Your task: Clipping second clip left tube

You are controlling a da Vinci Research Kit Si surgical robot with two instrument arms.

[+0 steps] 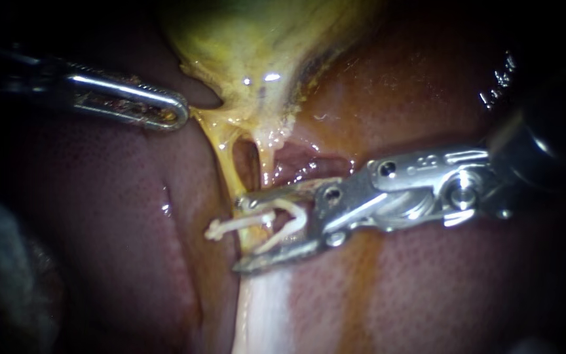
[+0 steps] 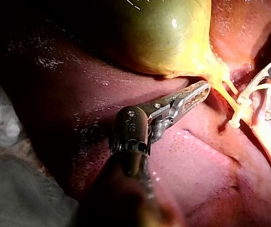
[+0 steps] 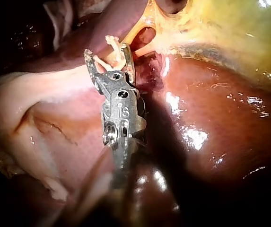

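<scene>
Right instrument (image 1: 240, 233): jaws stand wide, carrying an open clip (image 1: 296, 219) astride the left tube (image 1: 229, 167) - the thin yellow strand running down from the gallbladder (image 1: 263, 46) neck over the liver (image 1: 119, 216). A closed clip (image 1: 237, 225) sits across that tube, between the jaws. Left instrument (image 1: 179, 115): jaws clamped on the gallbladder's yellow edge - just beside the tube's upper end.
</scene>
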